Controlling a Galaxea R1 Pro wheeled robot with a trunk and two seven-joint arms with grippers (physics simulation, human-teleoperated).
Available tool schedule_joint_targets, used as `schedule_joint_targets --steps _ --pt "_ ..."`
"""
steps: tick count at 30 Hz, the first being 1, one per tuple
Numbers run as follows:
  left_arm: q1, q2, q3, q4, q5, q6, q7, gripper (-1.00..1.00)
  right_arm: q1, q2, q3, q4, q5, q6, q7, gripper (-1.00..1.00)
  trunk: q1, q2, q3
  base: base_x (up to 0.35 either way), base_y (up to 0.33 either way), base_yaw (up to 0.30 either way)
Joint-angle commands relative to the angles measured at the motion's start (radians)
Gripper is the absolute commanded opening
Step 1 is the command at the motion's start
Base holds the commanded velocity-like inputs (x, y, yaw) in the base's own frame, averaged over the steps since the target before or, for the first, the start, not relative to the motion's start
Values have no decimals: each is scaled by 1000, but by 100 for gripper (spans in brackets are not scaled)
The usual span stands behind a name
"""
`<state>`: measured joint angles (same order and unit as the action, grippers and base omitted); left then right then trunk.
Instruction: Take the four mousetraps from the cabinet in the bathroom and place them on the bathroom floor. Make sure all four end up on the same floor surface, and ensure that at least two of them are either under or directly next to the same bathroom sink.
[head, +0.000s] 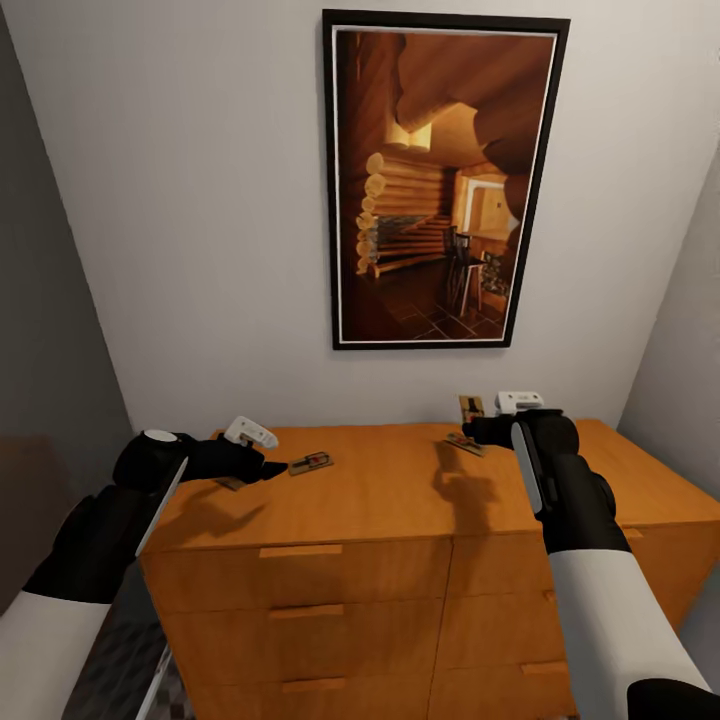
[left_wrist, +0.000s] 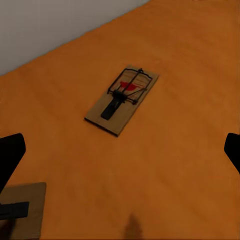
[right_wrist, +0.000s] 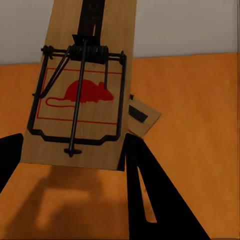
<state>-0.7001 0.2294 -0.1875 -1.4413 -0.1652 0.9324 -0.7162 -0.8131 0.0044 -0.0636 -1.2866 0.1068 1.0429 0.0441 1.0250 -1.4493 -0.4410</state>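
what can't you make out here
1. Whether the right gripper clamps the upright mousetrap: right wrist view, the board hides the contact.
2. The corner mousetrap: left wrist view, cut by the picture's edge.
3. Drawer contents: head view, cabinet fronts closed.

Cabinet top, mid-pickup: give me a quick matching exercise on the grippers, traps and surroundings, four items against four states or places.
Items:
1. left gripper
2. mousetrap closest to the right wrist camera
3. mousetrap centred in the left wrist view
4. framed picture

States or places:
A. hangs on the wall above the cabinet
B. lies flat on the cabinet, untouched
C. open, fingers spread wide
D. upright, clamped in the right gripper

Pairs: 1-C, 2-D, 3-B, 4-A
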Motion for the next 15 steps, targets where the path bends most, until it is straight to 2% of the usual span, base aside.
schedule_joint_targets --steps 1,6,11,15 --pt "-1 0 0 -1 -11 2 -8 100 0 0 -1 -1 5 4 4 -100 0 -1 -1 0 0 -69" --pt "-1 0 6 2 -12 2 -4 100 3 0 1 -2 16 4 -1 -100 0 -1 -1 0 0 -28" --pt "-1 1 8 6 -13 2 -2 100 3 0 4 -9 61 4 -1 -100 0 -1 -1 0 0 -7" --pt "-1 0 9 6 -13 3 -2 100 3 1 4 -54 85 4 -1 -100 0 -1 -1 0 0 -2"
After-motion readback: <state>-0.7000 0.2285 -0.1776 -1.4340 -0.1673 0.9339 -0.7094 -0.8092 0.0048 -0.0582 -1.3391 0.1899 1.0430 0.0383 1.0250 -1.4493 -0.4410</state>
